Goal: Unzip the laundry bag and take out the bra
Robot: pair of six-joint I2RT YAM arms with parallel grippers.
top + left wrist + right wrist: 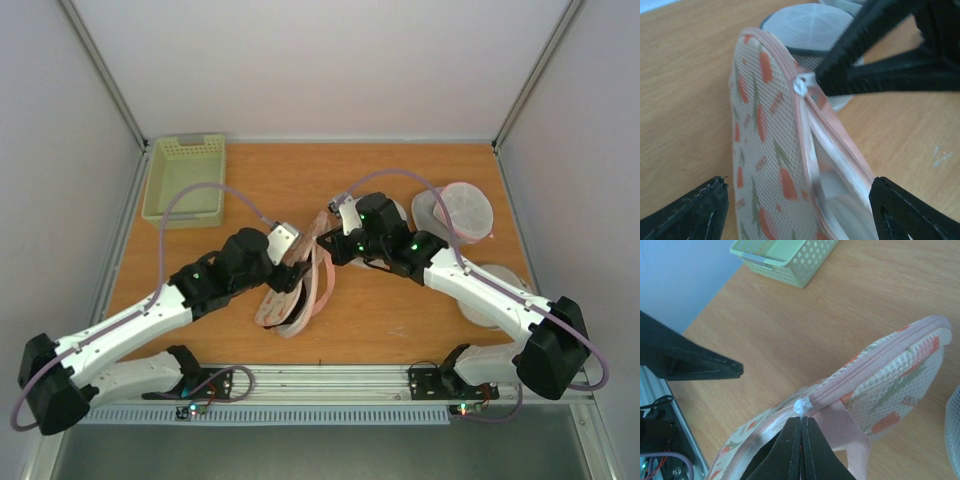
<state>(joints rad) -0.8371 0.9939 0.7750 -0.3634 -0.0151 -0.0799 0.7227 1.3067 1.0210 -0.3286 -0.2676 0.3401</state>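
On my screens I see white tubular links joined by bulky black joint housings, with lilac cables, tiny green lights and matte black wedge-shaped fingers.

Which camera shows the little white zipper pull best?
The right wrist view: the zipper pull sits sharp and central, at the right pincer tip. The left wrist view shows it blurrier; the top view cannot resolve it.

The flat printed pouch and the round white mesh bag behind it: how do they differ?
The flat beige mesh pouch with red-and-green print and pink trim is patterned; the round white mesh bag is plain with a dark rim. The pouch stands on edge, its zip partly open, the right end effector shut on its white pull; the round bag lies flat. Both are mesh.
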